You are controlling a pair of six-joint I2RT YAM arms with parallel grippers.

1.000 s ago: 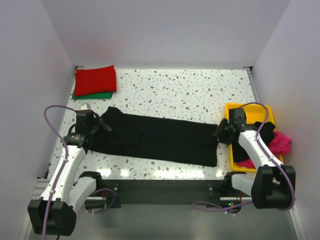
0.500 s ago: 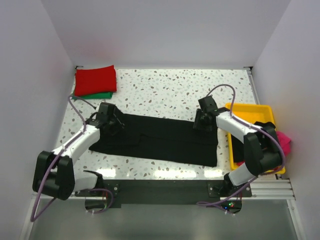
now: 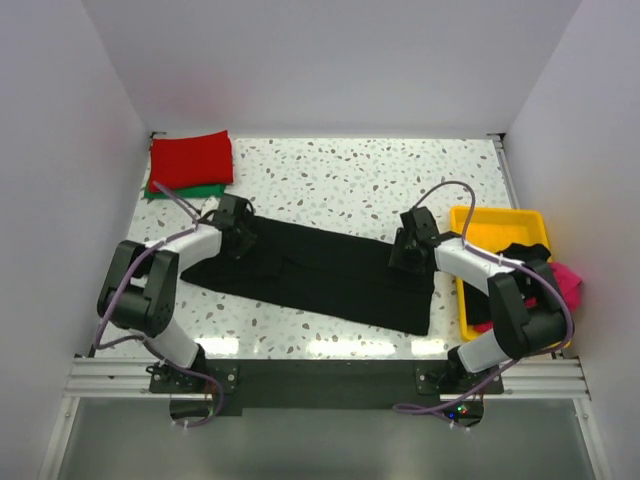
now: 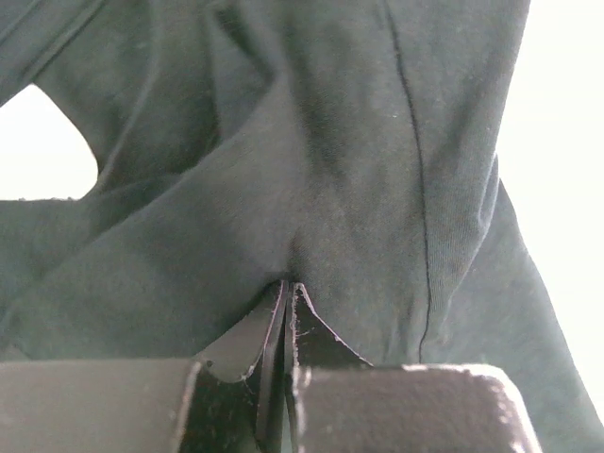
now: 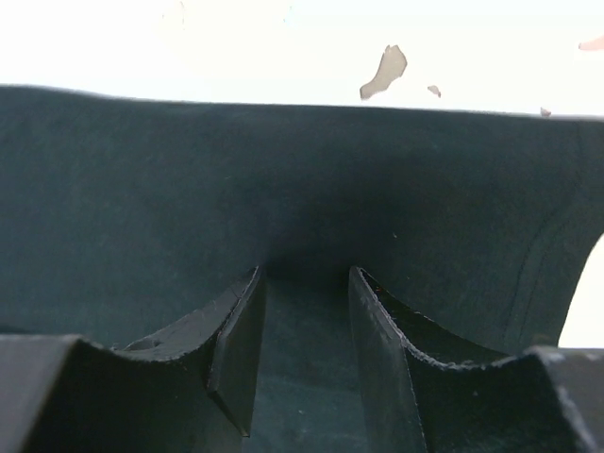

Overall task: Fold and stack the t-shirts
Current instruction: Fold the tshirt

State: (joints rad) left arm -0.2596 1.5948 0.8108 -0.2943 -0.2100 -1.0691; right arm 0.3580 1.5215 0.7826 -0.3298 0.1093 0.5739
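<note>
Speckled bench (image 3: pixel 350 175) fills the top view. The black t-shirt (image 3: pixel 320 275) lies spread flat across the bench's middle, long side running left to right, closer to the near edge than the far one.

Yellow tray (image 3: pixel 500 214) sits at the right edge. It holds a second black shirt (image 3: pixel 525 252) and a pink shirt (image 3: pixel 565 282), which spills over the tray's right rim.

Red shirt (image 3: pixel 191 158) is folded at the far left corner on top of a folded green shirt (image 3: pixel 190 190). Only a strip of the green one shows, on the near side.

My left gripper (image 4: pixel 285 294) is at the black t-shirt's left end. Its fingers (image 4: pixel 311 335) are pressed together, pinching a small ridge of the cloth.

My right gripper (image 5: pixel 304 276) is at the right end, near the far hem. Its fingers (image 5: pixel 236 349) are spread, tips down on the cloth, with black fabric showing between them. I cannot tell whether any fold is caught there.
</note>
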